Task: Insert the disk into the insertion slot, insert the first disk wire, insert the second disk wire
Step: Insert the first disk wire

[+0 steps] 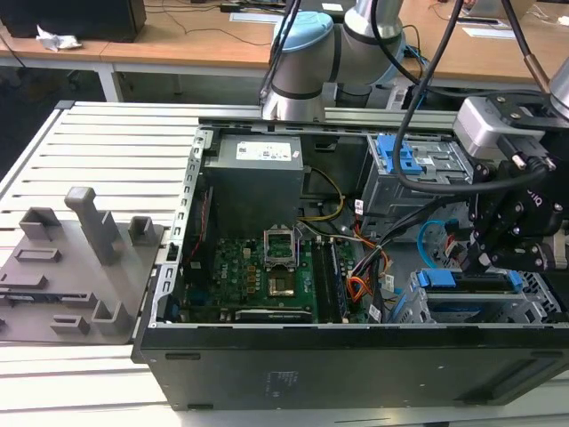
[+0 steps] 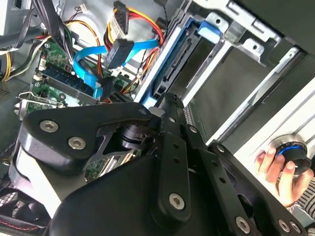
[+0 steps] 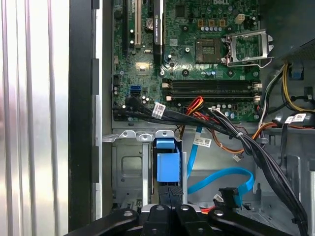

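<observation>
The disk (image 1: 464, 281), dark with blue plastic rails, sits in the insertion slot (image 1: 539, 301), a grey perforated cage at the exterior view's lower right of the open computer case. In the second wrist view the disk (image 2: 183, 61) lies between the slot's walls (image 2: 244, 45). My gripper (image 1: 484, 260) hangs just above the disk's end, shut with nothing between its fingers. In the first wrist view the gripper (image 3: 171, 195) is against the disk's blue bracket (image 3: 167, 166). A blue flat wire (image 3: 222, 179) with a black plug (image 2: 120, 51) lies loose beside the slot.
A second grey cage with blue tabs (image 1: 411, 160) stands behind the slot. A bundle of black, orange and yellow cables (image 3: 231, 130) crosses between the motherboard (image 1: 258, 276) and the slot. A person's hand (image 2: 275, 169) holds a round knob outside the case. A grey fixture (image 1: 76, 267) lies on the table.
</observation>
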Available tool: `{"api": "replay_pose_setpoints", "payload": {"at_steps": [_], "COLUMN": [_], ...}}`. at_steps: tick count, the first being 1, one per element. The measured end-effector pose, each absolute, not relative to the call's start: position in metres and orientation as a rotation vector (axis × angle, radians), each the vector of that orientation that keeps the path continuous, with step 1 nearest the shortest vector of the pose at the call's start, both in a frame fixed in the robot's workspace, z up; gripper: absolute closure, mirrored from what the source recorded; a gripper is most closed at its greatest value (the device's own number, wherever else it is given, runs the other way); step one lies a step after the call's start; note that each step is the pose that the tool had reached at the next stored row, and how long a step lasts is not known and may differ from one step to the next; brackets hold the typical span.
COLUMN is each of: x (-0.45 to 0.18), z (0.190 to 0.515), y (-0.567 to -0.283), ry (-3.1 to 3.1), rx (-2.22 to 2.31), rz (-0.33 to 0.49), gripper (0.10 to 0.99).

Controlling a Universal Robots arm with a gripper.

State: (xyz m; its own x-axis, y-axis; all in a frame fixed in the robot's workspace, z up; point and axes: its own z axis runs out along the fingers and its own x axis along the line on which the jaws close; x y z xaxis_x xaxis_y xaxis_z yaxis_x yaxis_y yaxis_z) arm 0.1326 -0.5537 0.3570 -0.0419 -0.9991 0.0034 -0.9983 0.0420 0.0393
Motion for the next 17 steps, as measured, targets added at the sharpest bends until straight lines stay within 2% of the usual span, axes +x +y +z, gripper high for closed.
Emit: {"api": "replay_pose_setpoints", "payload": {"at_steps": [17], "x": [0.17], "z": [0.358], "y": [-0.554], "ry": [-2.246], "rx": [2.153], "rz": [-0.04], "gripper": [0.98]}}
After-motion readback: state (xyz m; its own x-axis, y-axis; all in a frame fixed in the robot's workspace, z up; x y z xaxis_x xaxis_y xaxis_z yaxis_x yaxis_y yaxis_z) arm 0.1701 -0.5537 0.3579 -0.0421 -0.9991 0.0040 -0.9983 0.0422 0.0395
